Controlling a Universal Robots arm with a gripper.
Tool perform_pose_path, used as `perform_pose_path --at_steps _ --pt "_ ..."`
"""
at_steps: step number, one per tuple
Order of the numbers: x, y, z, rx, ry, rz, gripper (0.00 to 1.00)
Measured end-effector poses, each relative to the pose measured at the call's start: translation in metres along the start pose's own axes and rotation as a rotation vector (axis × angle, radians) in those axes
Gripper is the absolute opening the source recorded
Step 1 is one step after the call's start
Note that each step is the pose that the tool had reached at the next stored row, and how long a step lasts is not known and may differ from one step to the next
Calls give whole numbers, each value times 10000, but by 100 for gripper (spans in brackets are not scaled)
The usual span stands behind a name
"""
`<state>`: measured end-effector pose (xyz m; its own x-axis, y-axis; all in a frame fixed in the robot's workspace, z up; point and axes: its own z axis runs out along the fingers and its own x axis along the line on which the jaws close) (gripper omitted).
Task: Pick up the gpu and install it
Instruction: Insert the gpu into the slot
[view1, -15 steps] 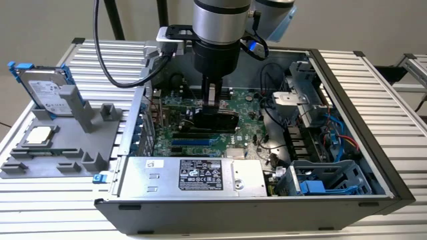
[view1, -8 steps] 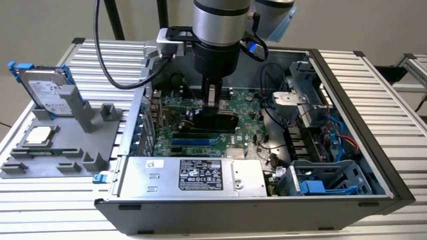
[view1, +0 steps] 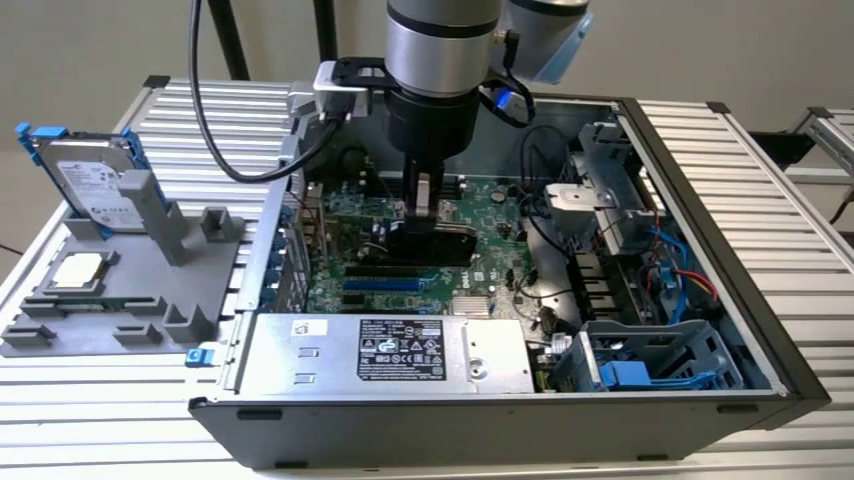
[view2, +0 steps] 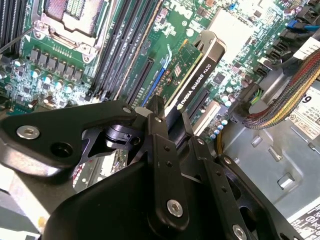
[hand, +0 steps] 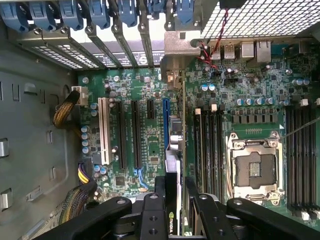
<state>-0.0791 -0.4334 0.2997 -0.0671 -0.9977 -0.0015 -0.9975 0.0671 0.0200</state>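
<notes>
The gpu (view1: 430, 243) is a thin green card with a black cooler. It stands on edge inside the open computer case, low over the motherboard (view1: 501, 265). My gripper (view1: 424, 215) reaches straight down from the arm and is shut on the card's upper edge. In the second wrist view the gpu (view2: 200, 75) runs away from the black fingers (view2: 156, 125) beside a blue slot (view2: 156, 85). In the first wrist view the gpu (hand: 173, 150) appears edge-on, right next to the long blue slot (hand: 165, 120). I cannot tell whether it sits in the slot.
The power supply (view1: 400, 350) lies along the case's near side, with a drive cage (view1: 654, 360) and cables (view1: 667, 270) at the exterior view's right. Outside the case, a grey stand (view1: 120, 320) carries a hard drive (view1: 94, 185) and a square CPU chip (view1: 78, 272). The CPU socket (hand: 255, 170) is open.
</notes>
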Motion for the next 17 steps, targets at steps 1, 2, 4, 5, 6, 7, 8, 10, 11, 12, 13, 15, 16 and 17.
perform_pose_path --at_steps 1,2,4,5,6,7,8,10,11,12,13,15,16,17 --pt "1 0 2 1 -1 0 0" --pt "2 0 3 1 -2 1 0" --pt "5 -1 7 3 -5 -4 0" --pt "10 0 8 1 -2 -6 0" --pt "14 0 11 2 -4 -9 0" --pt "19 -1 12 2 -4 -13 0" --pt "24 -1 13 1 -3 -18 0" --pt "30 -1 16 1 -4 -25 0" --pt "31 -1 19 2 -4 -30 0" --pt "33 -1 21 2 -4 -36 0" --pt "35 0 23 2 -3 -40 0" --pt "38 1 28 1 -1 -49 0" --pt "40 3 31 1 0 -53 0" --pt "41 5 34 1 0 -54 0"
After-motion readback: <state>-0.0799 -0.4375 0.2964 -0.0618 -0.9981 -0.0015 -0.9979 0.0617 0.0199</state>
